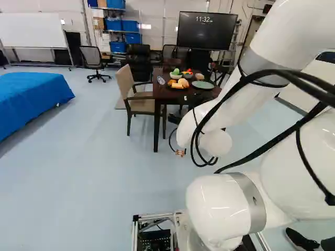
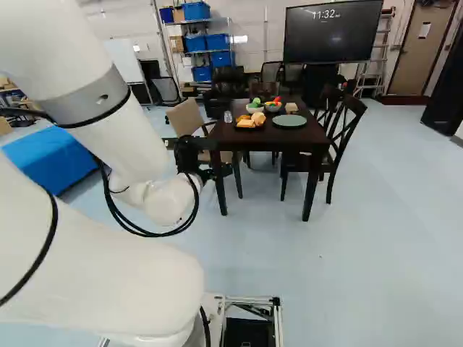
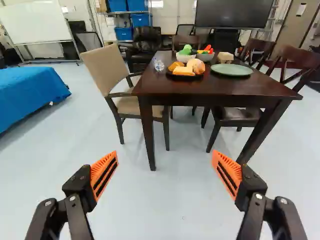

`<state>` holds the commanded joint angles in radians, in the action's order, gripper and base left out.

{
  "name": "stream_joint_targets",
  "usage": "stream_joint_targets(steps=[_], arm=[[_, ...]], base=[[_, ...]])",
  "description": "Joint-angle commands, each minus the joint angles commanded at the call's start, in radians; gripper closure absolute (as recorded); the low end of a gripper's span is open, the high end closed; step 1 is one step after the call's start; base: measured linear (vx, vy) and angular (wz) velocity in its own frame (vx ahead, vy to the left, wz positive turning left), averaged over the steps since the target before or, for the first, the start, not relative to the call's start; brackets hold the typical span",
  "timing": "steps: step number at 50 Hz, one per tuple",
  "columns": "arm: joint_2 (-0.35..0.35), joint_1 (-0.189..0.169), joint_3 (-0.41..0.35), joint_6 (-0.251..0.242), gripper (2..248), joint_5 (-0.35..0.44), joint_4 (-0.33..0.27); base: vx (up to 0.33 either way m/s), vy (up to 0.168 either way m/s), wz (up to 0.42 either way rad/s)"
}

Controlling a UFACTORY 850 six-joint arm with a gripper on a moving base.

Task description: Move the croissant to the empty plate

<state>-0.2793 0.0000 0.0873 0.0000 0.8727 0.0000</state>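
Left of the middle of the right base view, the hand [image 2: 210,158] is hanging released, its fingers standing wide apart. At the upper middle, breads [image 3: 196,66] are lying on a dark plate [image 3: 192,78] on the table [image 3: 210,89]; I cannot tell which is the croissant. Farther right, the green plate [image 2: 289,121] is resting.

the arm [image 2: 108,275] is glossy white, its thick tubes smooth and rounded, with grey bands [image 1: 254,193] around them. black cables [image 2: 148,233] loop loosely along it. the jaws are black links with silver screw heads [image 3: 258,196] and wedge-shaped orange pads [image 3: 100,170], ribbed and dark-slotted. at the near end, a silvery metal frame [image 2: 247,298] boxes in dark parts.
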Motion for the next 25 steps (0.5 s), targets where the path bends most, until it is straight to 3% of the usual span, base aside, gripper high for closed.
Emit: stream_joint_targets(steps=[25], arm=[[0.000, 0.000, 0.000, 0.000, 3, 0.000, 0.000]], base=[[0.076, -0.001, -0.006]])
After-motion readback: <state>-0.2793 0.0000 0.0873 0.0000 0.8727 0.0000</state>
